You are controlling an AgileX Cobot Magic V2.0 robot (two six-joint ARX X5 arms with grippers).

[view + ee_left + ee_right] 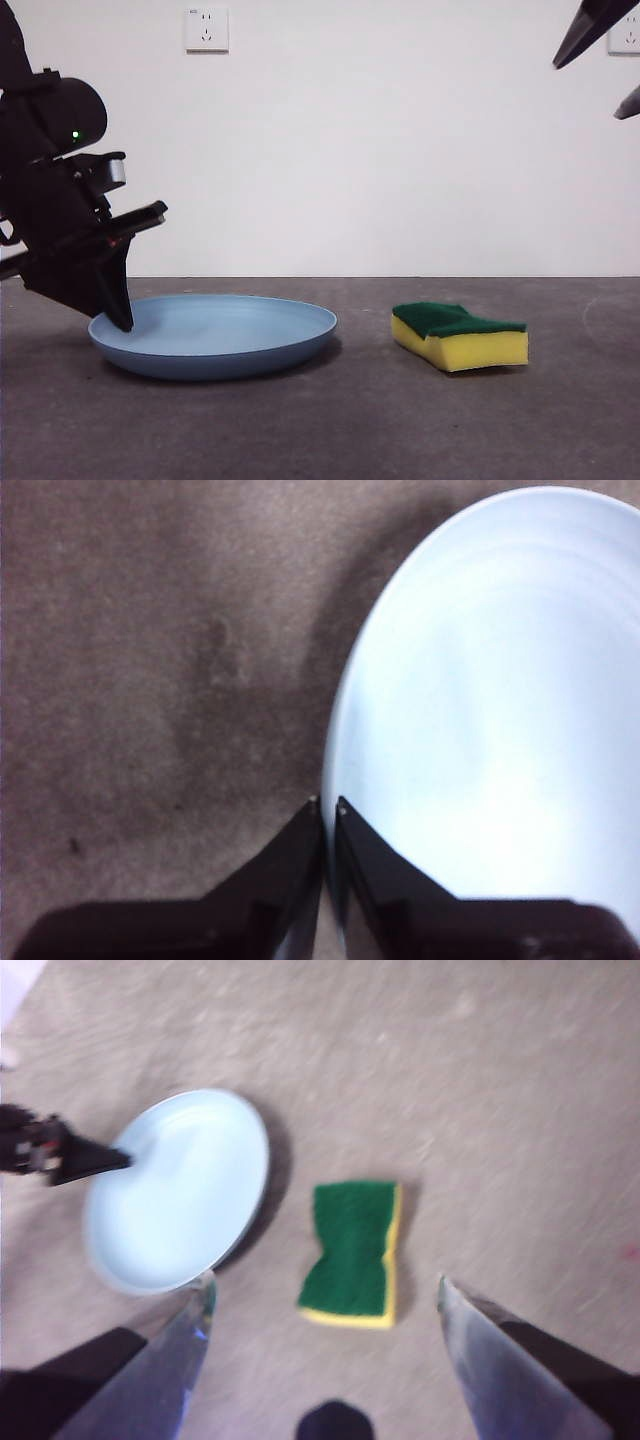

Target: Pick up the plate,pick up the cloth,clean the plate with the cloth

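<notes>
The light blue plate [230, 335] rests on the dark table, left of centre. My left gripper [122, 320] reaches down from the left and is shut on the plate's left rim. In the left wrist view the two jaws pinch the thin rim of the plate [500, 730] at the left gripper [328, 806]. The cloth [462, 335], a yellow sponge with a green top, lies flat to the plate's right, untouched. My right gripper [325, 1282] hangs open high above the cloth [352, 1250], beside the plate [175, 1195]. In the front view it shows only as dark tips [592, 30] at the top right corner.
A white wall with a power outlet [206, 29] runs behind the table, and a second outlet [626, 38] sits at the right edge. The table is a hard, mottled dark grey top.
</notes>
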